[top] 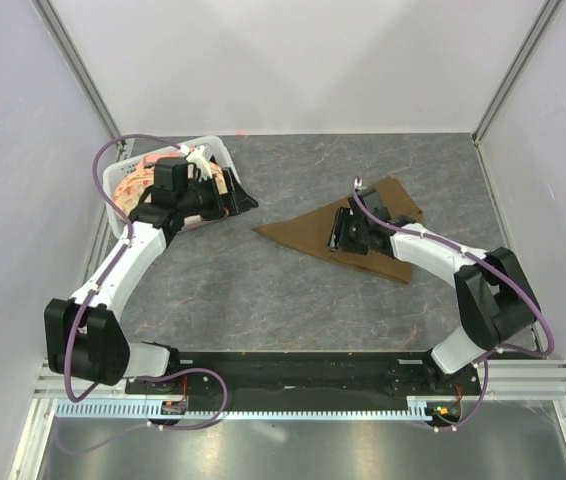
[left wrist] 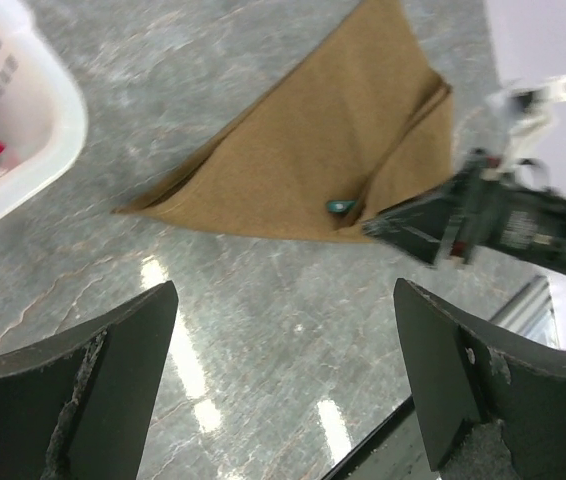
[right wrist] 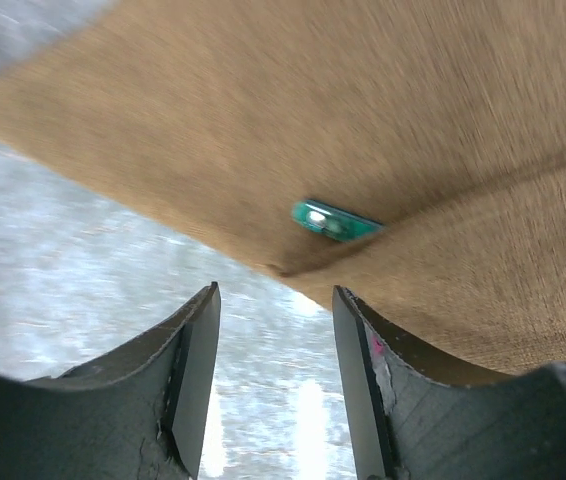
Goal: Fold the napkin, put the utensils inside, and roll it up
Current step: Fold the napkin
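Note:
The brown napkin (top: 298,235) lies folded into a triangle on the table, right of the middle. A short teal tip of the utensil (right wrist: 335,220) pokes out from under a folded flap near the napkin's edge (left wrist: 338,207); the rest is hidden in the cloth (left wrist: 313,140). My right gripper (right wrist: 275,300) hovers at that edge of the napkin (right wrist: 293,110) with its jaws apart and only bare table between them. It shows over the napkin in the top view (top: 336,233). My left gripper (left wrist: 283,330) hangs wide open and empty above the table, well left of the napkin, beside the basket (top: 243,198).
A white basket (top: 123,180) holding something orange-patterned stands at the back left, right behind my left gripper; its corner shows in the left wrist view (left wrist: 33,130). Walls close off the left, back and right. The black base rail (top: 303,372) runs along the near edge.

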